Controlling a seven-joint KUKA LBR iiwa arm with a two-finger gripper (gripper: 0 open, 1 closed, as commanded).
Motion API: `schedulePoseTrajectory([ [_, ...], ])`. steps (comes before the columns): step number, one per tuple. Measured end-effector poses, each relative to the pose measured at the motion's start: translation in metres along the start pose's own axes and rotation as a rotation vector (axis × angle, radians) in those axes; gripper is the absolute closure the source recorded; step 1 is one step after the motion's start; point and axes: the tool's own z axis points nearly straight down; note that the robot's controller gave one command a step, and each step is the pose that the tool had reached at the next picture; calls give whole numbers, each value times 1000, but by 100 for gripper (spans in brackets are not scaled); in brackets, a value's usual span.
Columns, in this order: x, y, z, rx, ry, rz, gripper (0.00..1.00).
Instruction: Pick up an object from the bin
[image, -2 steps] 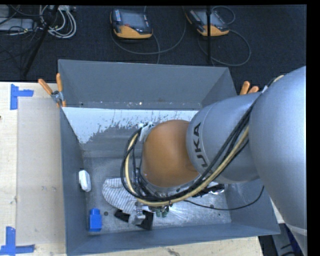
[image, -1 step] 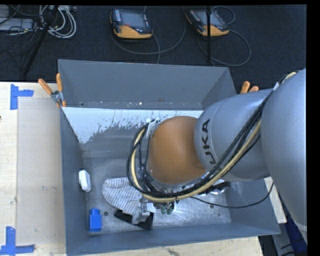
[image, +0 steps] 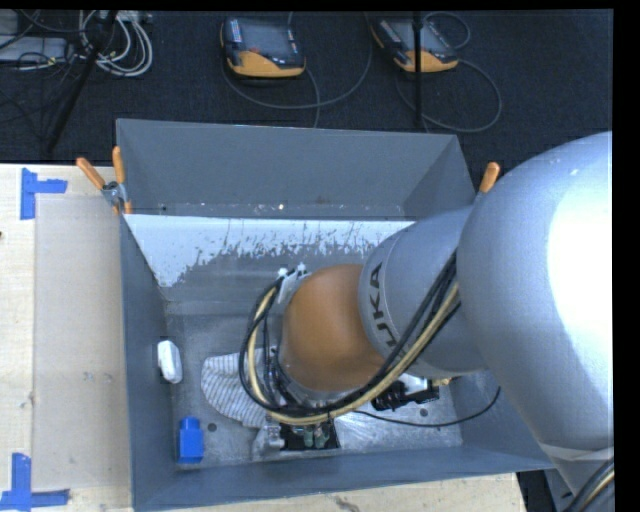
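**Three loose things on the bin floor, gripper low at the cloth's edge**

Three things lie in the left and front part of the grey metal bin (image: 270, 180). The arm (image: 540, 300) comes in from the right and covers the floor's right half. The barest room is along the left wall and on the sloping back wall, which is scuffed with pale streaks.

The gripper (image: 300, 437) is down close to the front wall, about midway along it. It sits under the rounded orange cover (image: 325, 335) and a loop of black and yellow cables (image: 262, 350). Whether it is open or closed cannot be told, as the cover and dark mounting hide its tip.

The nearest thing is a pale grey cloth (image: 225, 385), soft, rumpled and finely ribbed. It lies on the front-middle floor with its right edge running under the gripper. Whether the two touch cannot be told.

A small white rounded object (image: 169, 362), smooth and oblong, lies just left of the cloth near the left wall. A blue block (image: 190, 440), squarish and hard-edged, stands in the front-left corner, near the cloth's lower edge.

Right of the gripper a pale streaked patch shows beneath the arm. What it is cannot be told.
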Motion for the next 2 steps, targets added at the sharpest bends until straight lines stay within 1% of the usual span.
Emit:
schedulePoseTrajectory([
  [1, 3, -2, -7, 6, 14, 3, 100],
  [2, 3, -2, -7, 6, 14, 3, 100],
])
